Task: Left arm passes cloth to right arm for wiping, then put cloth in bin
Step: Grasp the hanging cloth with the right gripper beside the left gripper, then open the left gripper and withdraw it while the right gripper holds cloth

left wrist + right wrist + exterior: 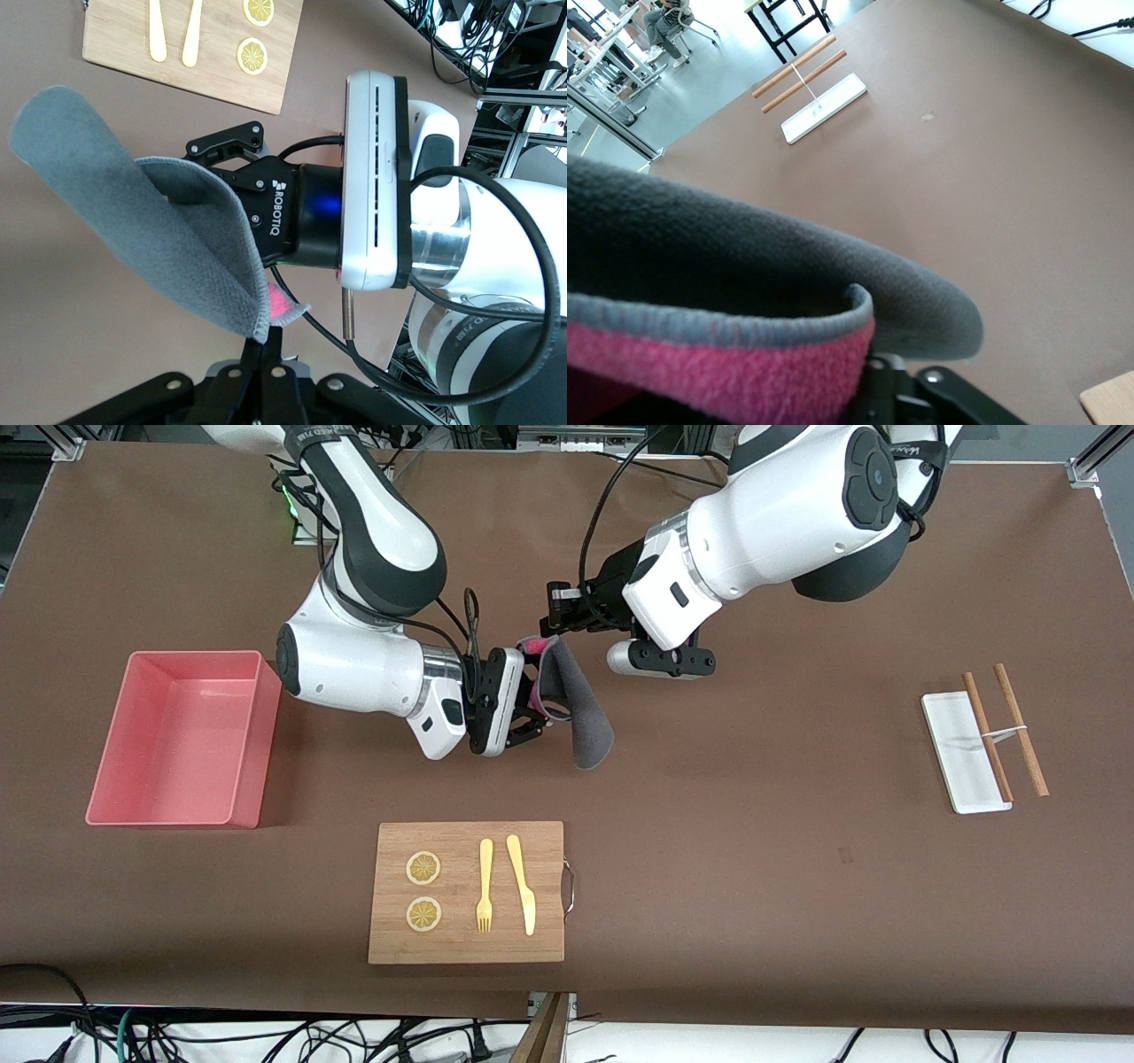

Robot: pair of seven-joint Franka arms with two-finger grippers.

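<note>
The cloth (580, 708), charcoal grey outside and pink inside, hangs in the air between both grippers, over the middle of the table. My left gripper (547, 631) is shut on its top corner, and the left wrist view shows the two black fingers pinching the cloth's (168, 230) hemmed edge at the left gripper (266, 341). My right gripper (540, 708) comes in from the side and is closing on a pink fold lower down. In the right wrist view the cloth (744, 266) covers the jaws. The pink bin (252, 753) stands at the right arm's end of the table.
A wooden cutting board (549, 850) carries two lemon slices, a yellow fork and a knife; it lies nearer the front camera than the cloth. A white tray (961, 757) with two wooden sticks (1019, 726) across it sits at the left arm's end.
</note>
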